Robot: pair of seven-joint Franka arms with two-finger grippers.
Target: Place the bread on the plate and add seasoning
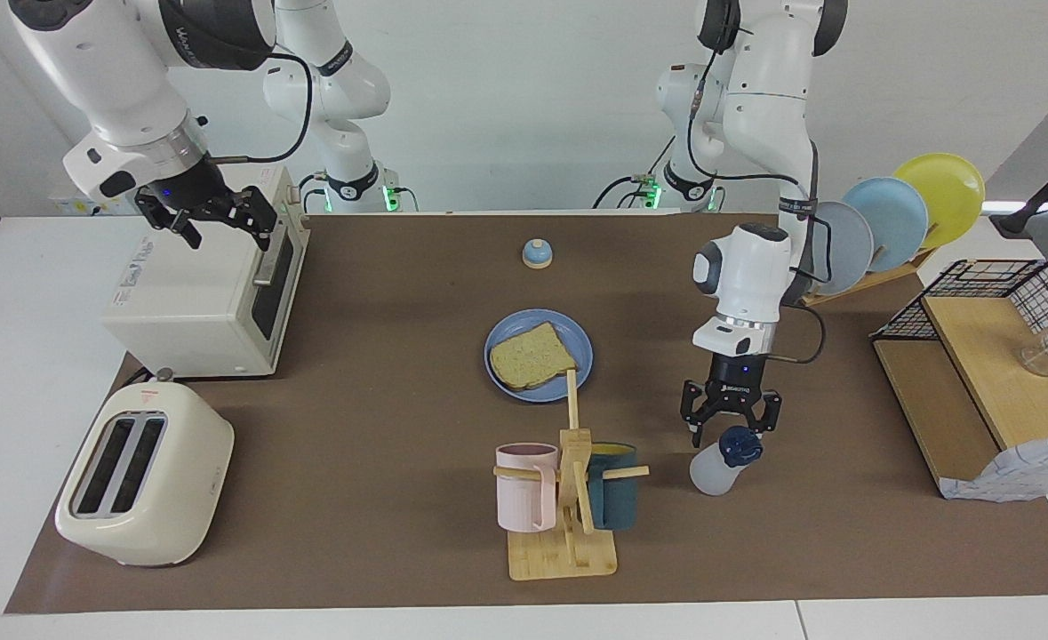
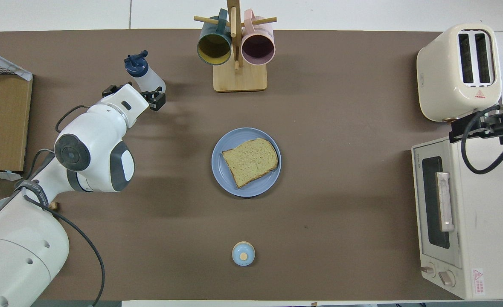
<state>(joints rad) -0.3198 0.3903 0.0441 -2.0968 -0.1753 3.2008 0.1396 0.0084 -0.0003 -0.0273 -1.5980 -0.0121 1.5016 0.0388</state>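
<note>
The bread (image 1: 532,360) lies flat on the medium-blue plate (image 1: 537,320) in the middle of the table, and both also show in the overhead view, bread (image 2: 250,161) on plate (image 2: 225,179). The seasoning bottle (image 1: 715,471), whitish with a navy cap, stands farther from the robots toward the left arm's end; it also shows in the overhead view (image 2: 146,76). My left gripper (image 1: 730,428) is open low beside the bottle, not holding it; it also shows in the overhead view (image 2: 134,96). My right gripper (image 1: 226,233) is open and empty over the toaster oven (image 1: 195,293).
A mug rack (image 1: 568,498) with a pink and a teal mug stands beside the bottle. A small bell (image 1: 537,254) sits nearer to the robots than the plate. A toaster (image 1: 146,476) is at the right arm's end. A plate rack (image 1: 897,218) and wire shelf (image 1: 986,373) are at the left arm's end.
</note>
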